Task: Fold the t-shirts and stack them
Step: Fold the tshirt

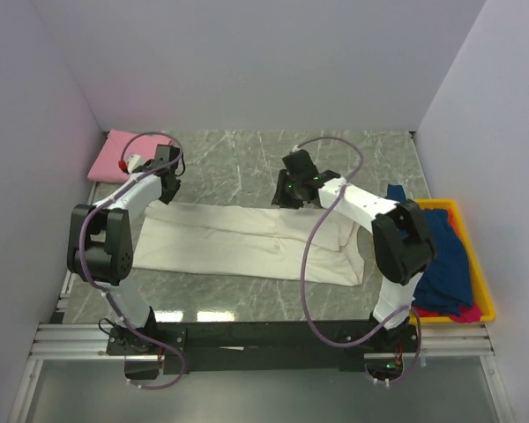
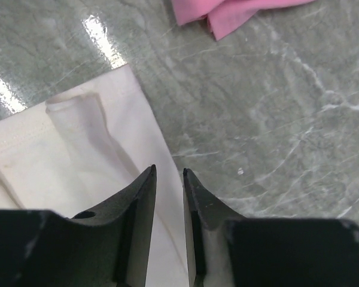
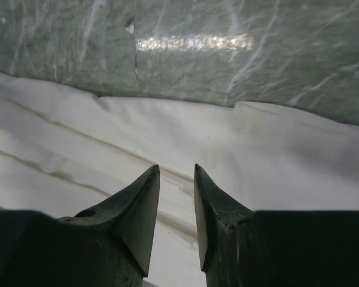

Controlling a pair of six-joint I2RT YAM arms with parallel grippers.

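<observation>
A cream-white t-shirt [image 1: 247,242] lies folded into a long band across the middle of the table. My left gripper [image 1: 169,192] hangs over its far left corner. In the left wrist view that gripper [image 2: 169,170] stands slightly open above the shirt's edge [image 2: 78,155], with nothing pinched. My right gripper [image 1: 286,196] hovers over the band's far edge, right of centre. In the right wrist view the right gripper [image 3: 177,167] is open above the white cloth [image 3: 227,149], empty. A pink t-shirt [image 1: 115,157] [image 2: 227,12] lies folded at the back left.
A yellow bin [image 1: 480,282] at the right edge holds a dark blue shirt [image 1: 445,256] and a magenta one [image 1: 441,311]. White walls close in the left, back and right sides. Grey marble tabletop [image 1: 238,163] shows between the shirts.
</observation>
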